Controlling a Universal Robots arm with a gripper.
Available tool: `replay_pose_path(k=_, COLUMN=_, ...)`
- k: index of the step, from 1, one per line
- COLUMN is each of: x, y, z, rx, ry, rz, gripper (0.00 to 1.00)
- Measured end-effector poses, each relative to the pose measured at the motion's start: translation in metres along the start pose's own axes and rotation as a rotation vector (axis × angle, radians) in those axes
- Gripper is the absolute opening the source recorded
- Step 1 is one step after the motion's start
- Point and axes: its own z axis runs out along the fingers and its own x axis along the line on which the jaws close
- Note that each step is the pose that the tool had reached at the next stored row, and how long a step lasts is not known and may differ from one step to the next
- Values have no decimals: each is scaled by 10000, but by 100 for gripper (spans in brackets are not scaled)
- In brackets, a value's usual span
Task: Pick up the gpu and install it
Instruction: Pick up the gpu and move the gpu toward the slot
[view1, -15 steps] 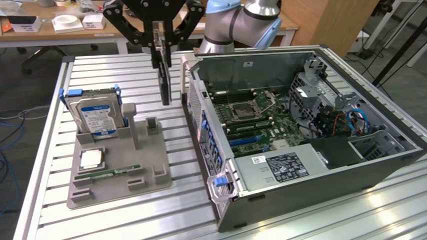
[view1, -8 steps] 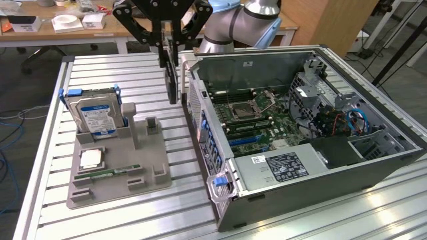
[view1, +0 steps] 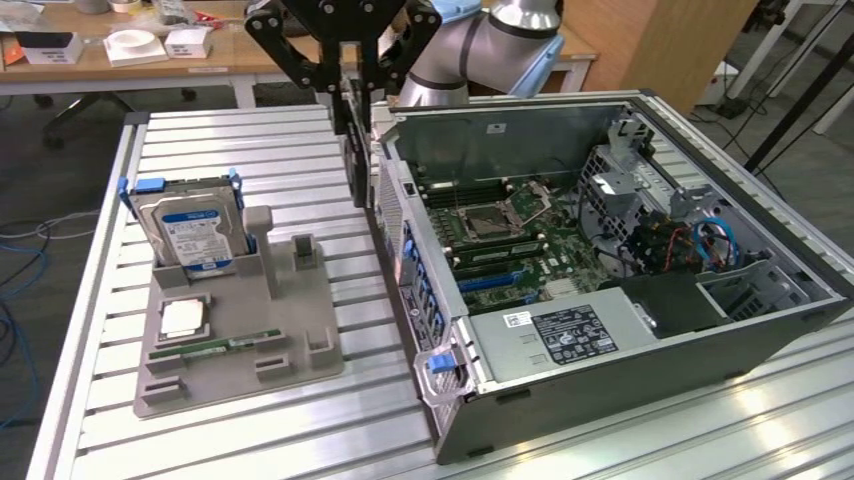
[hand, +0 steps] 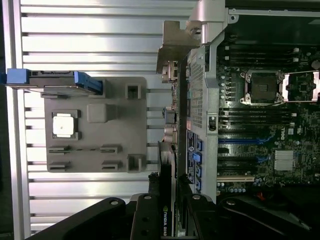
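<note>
The gpu (view1: 358, 150) hangs on edge from my gripper (view1: 358, 80), which is shut on it. It hovers over the table just outside the open computer case (view1: 747, 340), beside the case's wall on the exterior view's left. In the wrist view the gpu (hand: 170, 130) appears edge-on, its silver end bracket (hand: 172, 47) farthest from the gripper (hand: 169, 212), running alongside the case's rear panel. The motherboard (view1: 521, 250) lies exposed inside the case, with blue expansion slots (view1: 501, 280) near its lower part.
A grey fixture tray (view1: 267, 330) on the exterior view's left holds a blue-labelled hard drive (view1: 194, 230) upright, a CPU chip (view1: 180, 318) and a slim green RAM stick (view1: 214, 347). The slatted aluminium table (view1: 240, 140) lies beneath. A wooden desk (view1: 200, 55) stands behind.
</note>
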Motion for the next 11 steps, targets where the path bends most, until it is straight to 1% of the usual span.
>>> replay_pose_path(k=11, x=-165, y=4, z=5, rx=-1, ry=0, rz=0, gripper=25)
